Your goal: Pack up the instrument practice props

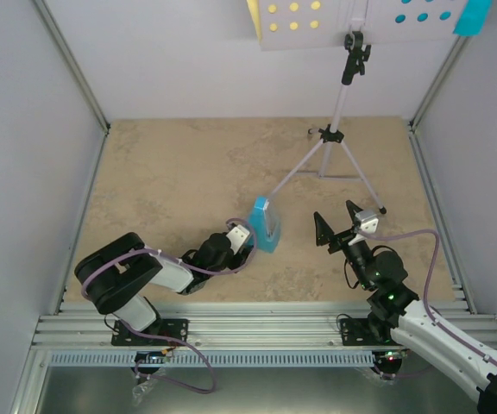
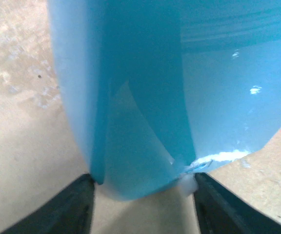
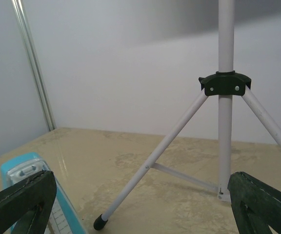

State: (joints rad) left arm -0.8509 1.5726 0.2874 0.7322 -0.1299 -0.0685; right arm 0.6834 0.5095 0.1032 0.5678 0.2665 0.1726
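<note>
Mottled beige tabletop (image 1: 171,172), walled in pale grey, is seen in the top view, with the small blue metronome (image 1: 266,226) near the middle. The left gripper (image 1: 255,238) is set against the metronome's left side. Beyond the metronome stands the lilac music stand (image 1: 339,112), one foot just beside it. The stand's holed desk (image 1: 352,21) is cut off by the picture's edge, with the yellow sheet (image 1: 254,17) and the cyan sheet (image 1: 473,15) on it. To the right of the metronome the right gripper (image 1: 335,222) is spread wide and empty. In the left wrist view the metronome is bracketed by the fingers (image 2: 77,204), one on each flank and seemingly touching; whether a firm hold is made cannot be told. Its faces look smooth and tapered, so it could be squeezed out or tipped. In the right wrist view the stand's legs are framed between wide-spread jaws, the metronome low at the left. If the metronome were swung toward that nearby foot, the tall stand could be knocked and the sheets shed. No box, bag or case is seen in any view, so nothing is shown packed.
</note>
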